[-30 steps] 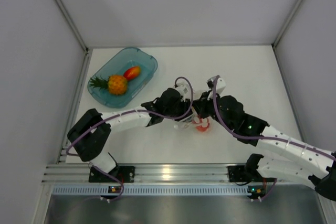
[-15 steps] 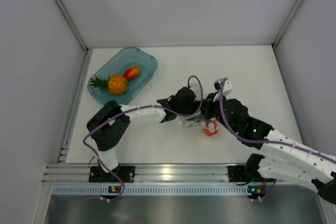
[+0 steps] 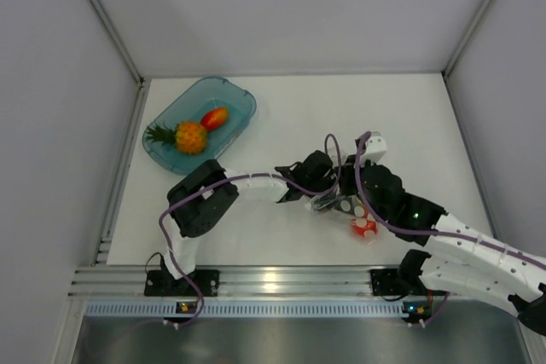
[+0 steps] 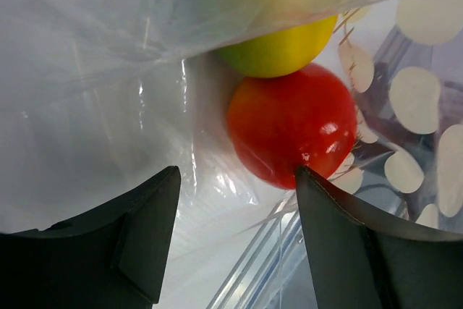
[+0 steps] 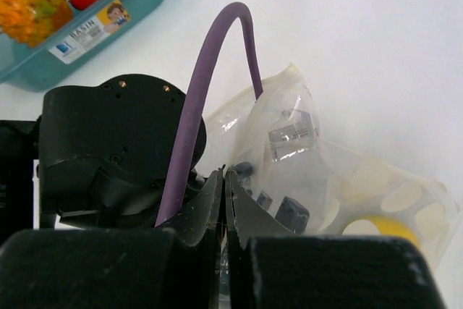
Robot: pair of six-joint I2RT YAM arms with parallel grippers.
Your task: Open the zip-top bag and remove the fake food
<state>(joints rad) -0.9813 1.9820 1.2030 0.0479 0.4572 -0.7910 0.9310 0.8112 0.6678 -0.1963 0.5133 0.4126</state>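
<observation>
The zip-top bag (image 5: 318,157) is a clear crinkly pouch with white dots, lifted between both arms near the table's middle (image 3: 338,205). My right gripper (image 5: 226,179) is shut on a fold of its plastic edge. My left gripper (image 4: 235,179) is open, its fingers pushed into the bag's mouth over the zip strip (image 4: 282,251). Just ahead of those fingers lie a red rounded fruit (image 4: 293,132) and a yellow lemon (image 4: 278,52), both inside the bag. In the top view the red fruit (image 3: 364,228) shows low in the hanging pouch.
A translucent teal tray (image 3: 230,95) stands at the back left, holding an orange pineapple (image 3: 189,136) and a red-orange fruit (image 3: 214,118). The left arm (image 3: 247,185) stretches across the table's middle. White walls close in the left, back and right sides.
Both grippers and the bag have shifted right, the left gripper and the bag also toward the near edge. The left gripper has opened wider and gone into the bag's mouth. The right gripper has stayed shut.
</observation>
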